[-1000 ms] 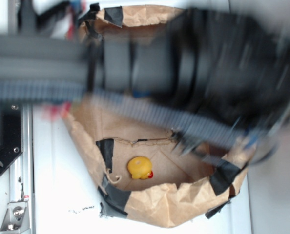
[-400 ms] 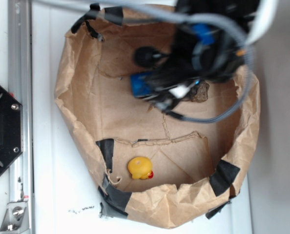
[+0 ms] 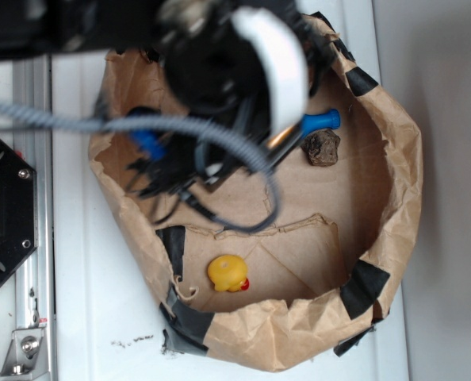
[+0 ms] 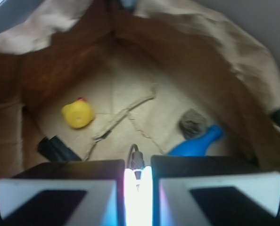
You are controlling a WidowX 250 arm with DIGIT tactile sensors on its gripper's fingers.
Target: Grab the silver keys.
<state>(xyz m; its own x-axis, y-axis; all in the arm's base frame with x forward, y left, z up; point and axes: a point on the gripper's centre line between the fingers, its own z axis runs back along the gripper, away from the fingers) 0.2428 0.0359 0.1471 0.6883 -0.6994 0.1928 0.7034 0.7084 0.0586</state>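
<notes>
Brown paper bag (image 4: 210,42) surrounds the gripper (image 4: 138,181), whose nearly closed pads pinch a thin wire ring (image 4: 135,155), apparently the silver keys' own.

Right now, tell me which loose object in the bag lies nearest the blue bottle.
The dark brown rock-like lump, right beside the blue bottle neck. The yellow duck sits far across the paper bag floor.

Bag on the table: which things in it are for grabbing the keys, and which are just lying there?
For the job:
- gripper, fingers almost together
- keys, only a thin metal loop showing between the fingers

Just lying about:
- duck
- rock
- blue bottle
- bag, which holds them all
</notes>
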